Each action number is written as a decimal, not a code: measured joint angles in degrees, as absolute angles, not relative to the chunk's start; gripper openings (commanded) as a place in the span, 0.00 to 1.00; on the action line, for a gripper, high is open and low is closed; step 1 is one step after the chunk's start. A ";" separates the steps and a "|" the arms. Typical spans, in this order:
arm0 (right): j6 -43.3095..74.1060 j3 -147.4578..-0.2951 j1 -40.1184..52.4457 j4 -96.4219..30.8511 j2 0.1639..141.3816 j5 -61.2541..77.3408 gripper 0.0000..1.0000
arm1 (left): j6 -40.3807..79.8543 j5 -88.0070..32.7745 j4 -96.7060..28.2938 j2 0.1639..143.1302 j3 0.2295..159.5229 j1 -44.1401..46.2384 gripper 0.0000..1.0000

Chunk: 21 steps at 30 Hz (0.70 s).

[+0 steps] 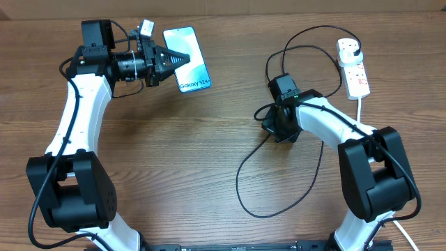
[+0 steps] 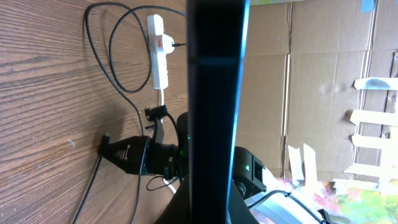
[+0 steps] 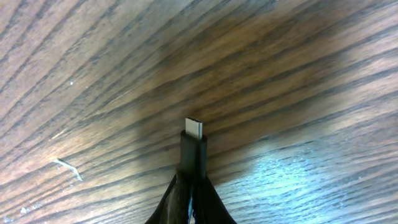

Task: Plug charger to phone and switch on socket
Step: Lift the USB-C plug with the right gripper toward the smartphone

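Note:
My left gripper [image 1: 178, 59] is shut on the left edge of the phone [image 1: 195, 68], whose blue-teal screen reads "Galaxy S24+"; it is lifted off the table. In the left wrist view the phone [image 2: 217, 81] is edge-on, a dark vertical bar rising from the jaws [image 2: 214, 208]. My right gripper [image 1: 267, 125] is shut on the charger's black connector [image 3: 193, 149], its metal tip poking out just above the wood. The charger cable [image 1: 240, 188] loops over the table to a white plug [image 1: 355, 49] seated in the white socket strip [image 1: 357, 73], which also shows in the left wrist view [image 2: 160, 56].
The strip's thick white cord [image 1: 360, 108] runs towards the right arm. A cardboard wall [image 2: 323, 93] stands beyond the table in the left wrist view. The cable's big loop lies to the left of the right arm's base.

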<state>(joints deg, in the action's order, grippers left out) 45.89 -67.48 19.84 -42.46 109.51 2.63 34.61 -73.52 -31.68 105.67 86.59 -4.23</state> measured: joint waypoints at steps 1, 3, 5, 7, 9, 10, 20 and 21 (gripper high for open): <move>45.39 -67.48 19.64 -42.68 109.51 2.85 0.04 | 34.61 -73.52 -31.68 105.67 86.59 -4.23 0.04; 44.27 -67.48 19.59 -42.89 109.51 3.20 0.04 | 34.61 -73.54 -31.68 105.67 86.59 -4.23 0.04; 43.62 -67.48 19.64 -43.18 109.51 3.38 0.25 | 34.61 -73.60 -31.68 105.67 86.59 -4.23 0.04; 42.96 -67.53 19.66 -42.94 109.43 3.97 0.32 | 34.61 -73.69 -31.68 105.67 86.59 -4.23 0.04; 42.50 -67.53 19.79 -42.61 109.23 4.25 0.50 | 34.61 -73.71 -31.70 105.67 86.59 -4.23 0.04; 42.65 -67.55 19.84 -42.39 109.19 4.29 0.53 | 34.61 -73.69 -31.70 105.67 86.59 -4.23 0.05; 42.19 -67.59 19.86 -43.44 108.99 2.02 0.51 | 34.61 -73.71 -31.68 105.67 86.59 -4.23 0.04; 42.24 -67.59 19.86 -43.42 108.99 1.85 0.51 | 34.61 -73.71 -31.68 105.67 86.59 -4.23 0.04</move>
